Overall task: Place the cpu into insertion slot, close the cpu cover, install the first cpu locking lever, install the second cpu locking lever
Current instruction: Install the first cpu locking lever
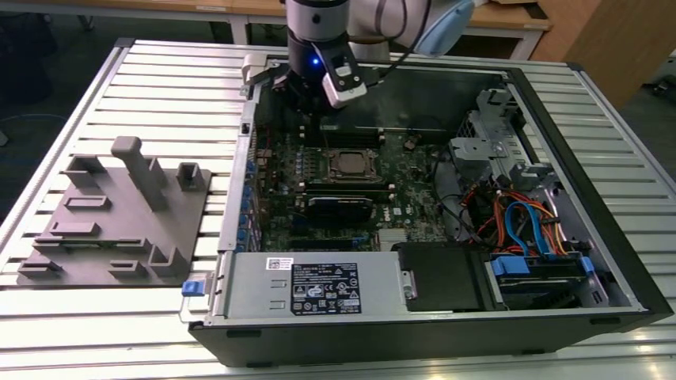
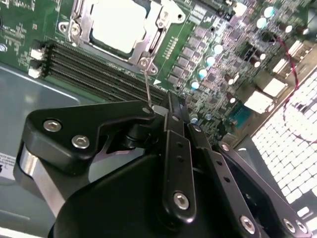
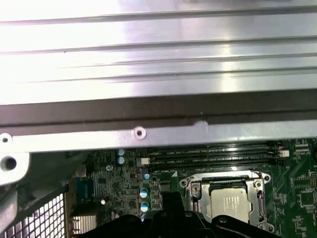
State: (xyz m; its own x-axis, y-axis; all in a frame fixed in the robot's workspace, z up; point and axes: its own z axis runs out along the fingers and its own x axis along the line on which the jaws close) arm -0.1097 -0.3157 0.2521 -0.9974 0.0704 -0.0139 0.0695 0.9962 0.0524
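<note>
Black case label [image 1: 325,286], print unreadable

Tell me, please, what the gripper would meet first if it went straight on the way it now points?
Probably the thin locking lever, whose free end stands right before the gripper; past it lie the long memory slots on the motherboard. Depth is unclear.

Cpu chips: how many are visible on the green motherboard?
1. The cpu lies framed by the cpu cover, in the middle of the green motherboard. The arm hides some board.
</note>
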